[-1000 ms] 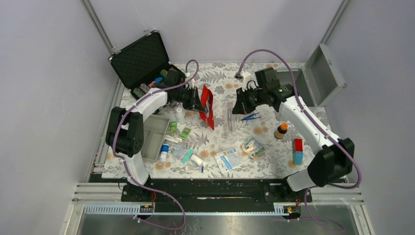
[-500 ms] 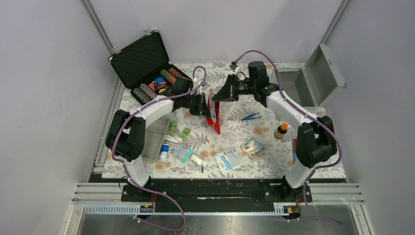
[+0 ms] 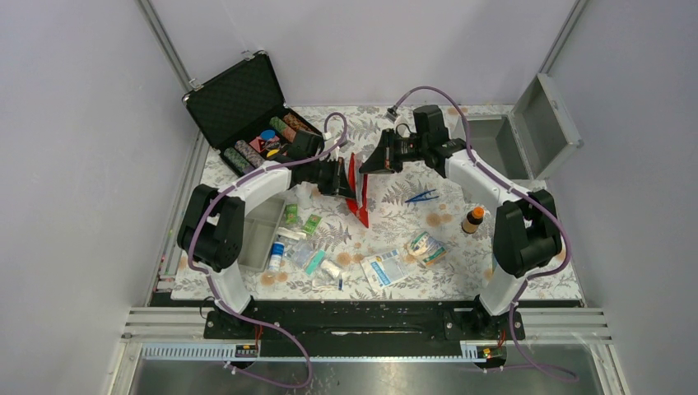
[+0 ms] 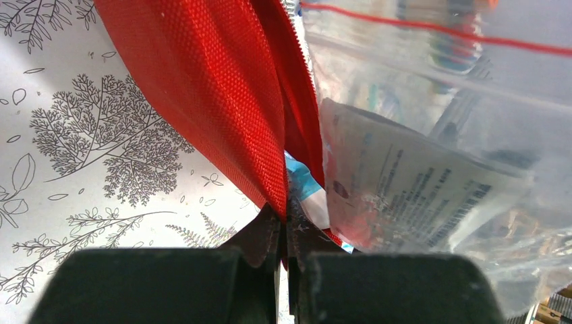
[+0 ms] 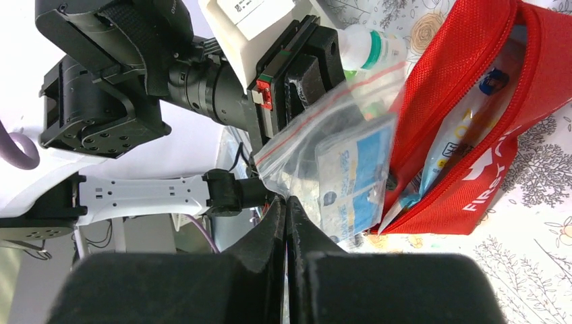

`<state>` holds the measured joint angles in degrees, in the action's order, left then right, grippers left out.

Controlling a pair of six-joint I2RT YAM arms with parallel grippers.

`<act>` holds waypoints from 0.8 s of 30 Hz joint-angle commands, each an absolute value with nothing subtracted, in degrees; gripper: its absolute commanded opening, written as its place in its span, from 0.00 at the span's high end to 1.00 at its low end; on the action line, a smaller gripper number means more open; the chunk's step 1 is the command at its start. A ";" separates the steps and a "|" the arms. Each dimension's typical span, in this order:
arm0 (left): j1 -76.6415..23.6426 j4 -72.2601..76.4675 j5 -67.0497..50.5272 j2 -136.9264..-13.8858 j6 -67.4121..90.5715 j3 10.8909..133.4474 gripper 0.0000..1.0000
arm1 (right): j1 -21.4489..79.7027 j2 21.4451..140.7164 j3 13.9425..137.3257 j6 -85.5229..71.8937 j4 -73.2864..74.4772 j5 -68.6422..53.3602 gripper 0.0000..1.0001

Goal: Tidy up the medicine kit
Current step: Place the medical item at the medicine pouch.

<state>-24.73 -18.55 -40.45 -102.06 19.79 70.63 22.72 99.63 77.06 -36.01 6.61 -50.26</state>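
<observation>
Red pouch (image 3: 360, 196) as reference. Left arm (image 3: 259, 173) bars your way on its left. Right arm (image 3: 477, 177) bars its right, toward the medicine kit (image 3: 498, 136). Packets (image 3: 387, 267) crowd its near side. The cloth (image 3: 374, 122) behind it lies open.

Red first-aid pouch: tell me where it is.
Top view, middle of the table: the red pouch is pinched by the left gripper, with the right gripper holding a clear bag at its open mouth.

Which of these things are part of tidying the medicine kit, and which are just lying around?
Part of the job: silver metal medicine kit, red first-aid pouch, clear zip bag, blue tweezers, brown bottle.
Just lying about: black case of coloured chips.
</observation>
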 commanded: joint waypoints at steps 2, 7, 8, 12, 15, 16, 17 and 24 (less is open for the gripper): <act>-25.14 -17.90 -40.49 -99.44 17.99 70.16 1.00 | 22.55 100.16 80.36 -32.63 7.81 -48.04 1.00; -25.71 -18.25 -40.60 -99.50 17.34 70.31 1.00 | 22.37 101.25 81.56 -31.31 7.75 -46.65 1.00; -25.87 -18.35 -40.64 -99.41 17.11 70.31 1.00 | 22.37 101.59 81.78 -31.09 7.73 -46.35 1.00; -26.09 -18.84 -40.47 -99.32 16.71 70.49 1.00 | 22.20 102.72 82.35 -30.60 7.79 -45.53 1.00; -26.10 -19.15 -40.50 -99.56 16.61 70.58 1.00 | 22.00 102.48 81.91 -30.45 6.52 -45.16 1.00; -26.07 -19.24 -40.53 -99.62 16.60 70.69 1.00 | 21.91 102.27 81.81 -30.39 6.14 -45.01 1.00; -26.18 -19.25 -40.58 -99.66 16.60 70.72 1.00 | 21.89 102.17 82.01 -30.33 6.23 -44.80 1.00; -26.45 -20.11 -40.50 -99.83 16.14 71.19 1.00 | 21.26 102.42 83.33 -29.41 6.65 -44.20 1.00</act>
